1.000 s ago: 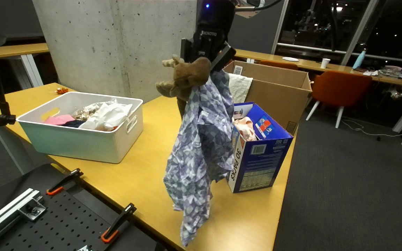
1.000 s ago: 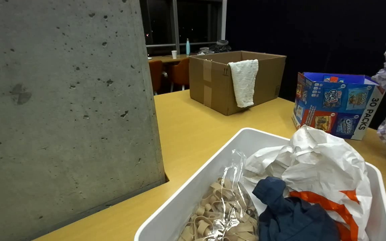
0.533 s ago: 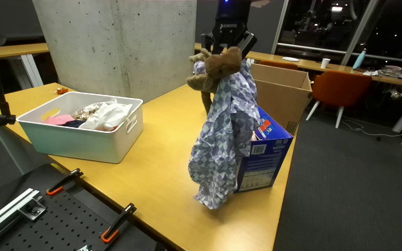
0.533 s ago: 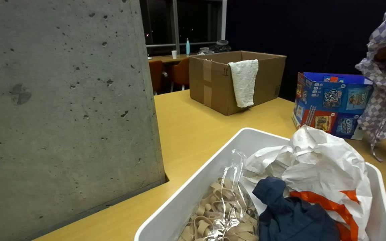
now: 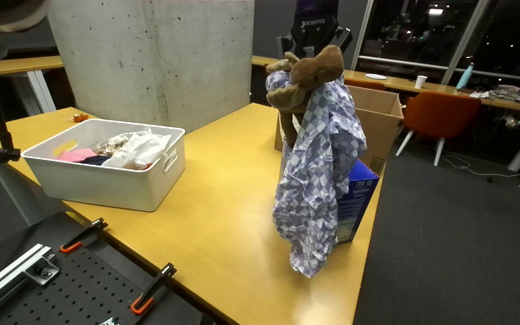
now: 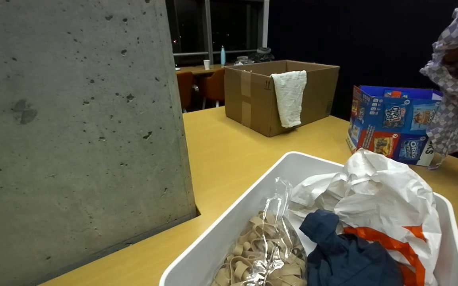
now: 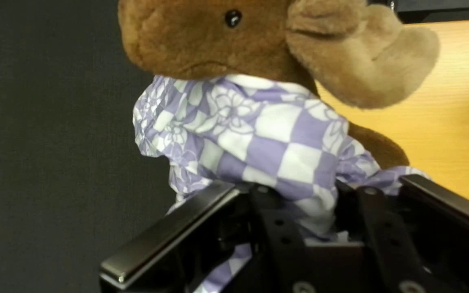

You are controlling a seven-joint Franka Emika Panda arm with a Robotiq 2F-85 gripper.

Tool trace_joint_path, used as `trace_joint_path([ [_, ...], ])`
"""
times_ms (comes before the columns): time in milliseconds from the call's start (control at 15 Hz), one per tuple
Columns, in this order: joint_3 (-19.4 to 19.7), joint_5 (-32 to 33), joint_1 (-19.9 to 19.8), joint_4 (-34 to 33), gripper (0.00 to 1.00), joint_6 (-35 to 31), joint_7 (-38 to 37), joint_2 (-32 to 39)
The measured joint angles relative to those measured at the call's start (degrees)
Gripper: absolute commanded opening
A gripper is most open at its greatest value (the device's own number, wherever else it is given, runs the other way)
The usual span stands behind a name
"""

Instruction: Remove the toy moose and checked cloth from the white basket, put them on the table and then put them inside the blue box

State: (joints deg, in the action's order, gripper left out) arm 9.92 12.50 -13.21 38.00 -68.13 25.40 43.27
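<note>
Moose (image 5: 321,70) and cloth (image 5: 314,189) hang together over the worktop (image 5: 224,234), near the box (image 6: 396,127), touching or not unclear, not down in it. Moose: plush, should be light, squashy, hard to break. Cloth: looks thin, limp, probably slippery. Best grip, I'd guess: thick bunch of cloth plus moose's body; the loose tail could catch the box's rim. Fingers (image 7: 381,219) narrow, holding bunched cloth; can't tell if they pinch moose too. Wrist view alone shows that bunch. In an exterior view the cloth covers most of the box, and a pink scrap (image 5: 76,155) shows in the basket (image 5: 102,187); in an exterior view the box's printed side and tan strips (image 6: 249,258) come clear, pink unseen.
</note>
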Motion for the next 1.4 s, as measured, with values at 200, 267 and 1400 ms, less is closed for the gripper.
trace_joint_path([
  [200,0.3,2.5,0.4,-3.8,0.05,0.5,-2.9,4.5],
  [267,0.4,3.4,0.6,-4.8,0.05,0.5,-4.6,5.7],
  [1400,3.5,7.9,3.3,-12.1,0.05,-6.6,-18.1,12.2],
])
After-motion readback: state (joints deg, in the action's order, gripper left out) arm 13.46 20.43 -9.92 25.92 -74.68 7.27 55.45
